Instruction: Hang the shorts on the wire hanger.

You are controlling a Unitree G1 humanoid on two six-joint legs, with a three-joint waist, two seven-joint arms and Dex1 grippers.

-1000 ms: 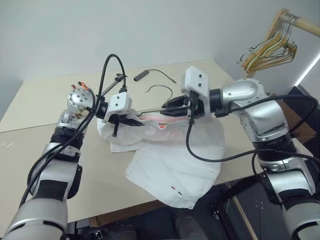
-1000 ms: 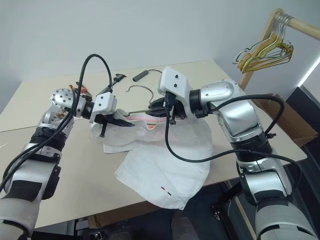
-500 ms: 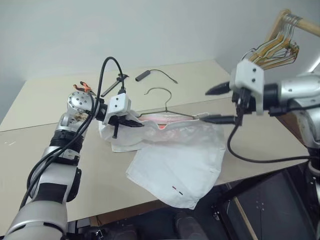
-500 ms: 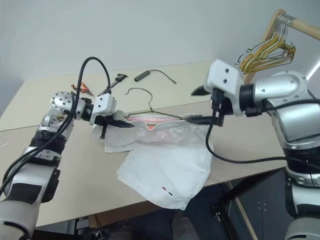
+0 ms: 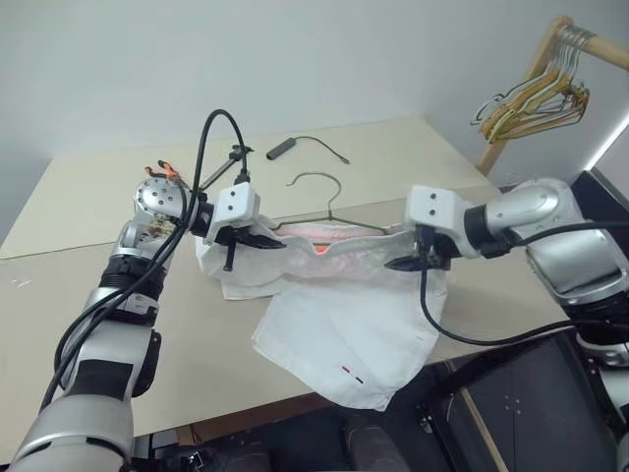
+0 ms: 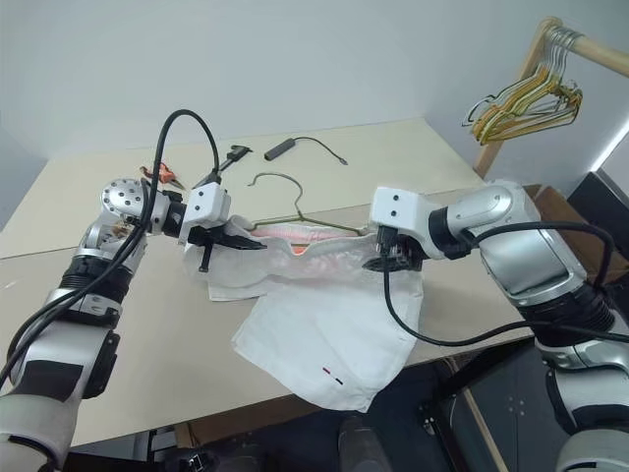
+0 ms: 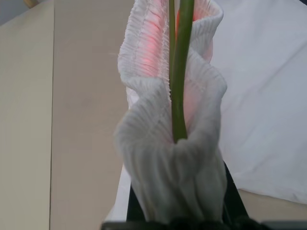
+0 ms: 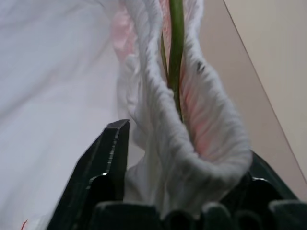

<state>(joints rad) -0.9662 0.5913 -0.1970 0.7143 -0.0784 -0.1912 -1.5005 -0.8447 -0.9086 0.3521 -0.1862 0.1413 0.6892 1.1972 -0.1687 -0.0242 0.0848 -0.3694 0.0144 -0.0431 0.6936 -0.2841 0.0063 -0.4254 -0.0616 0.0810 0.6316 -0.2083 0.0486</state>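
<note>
White shorts (image 5: 339,320) spread on table, hem hanging over near edge, gathered waistband raised, pink-tinged inside. Thin green wire hanger (image 5: 329,206) threaded through waistband, hook protruding above.

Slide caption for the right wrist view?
Right gripper straddling the shorts waistband, wire hanger threaded inside.

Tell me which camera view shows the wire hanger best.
The right eye view: the wire hanger shows its hook and both sloping arms, running into the waistband of the shorts. The left eye view shows much the same. Each wrist view shows just a short stretch of wire inside the gathered waistband.
</note>
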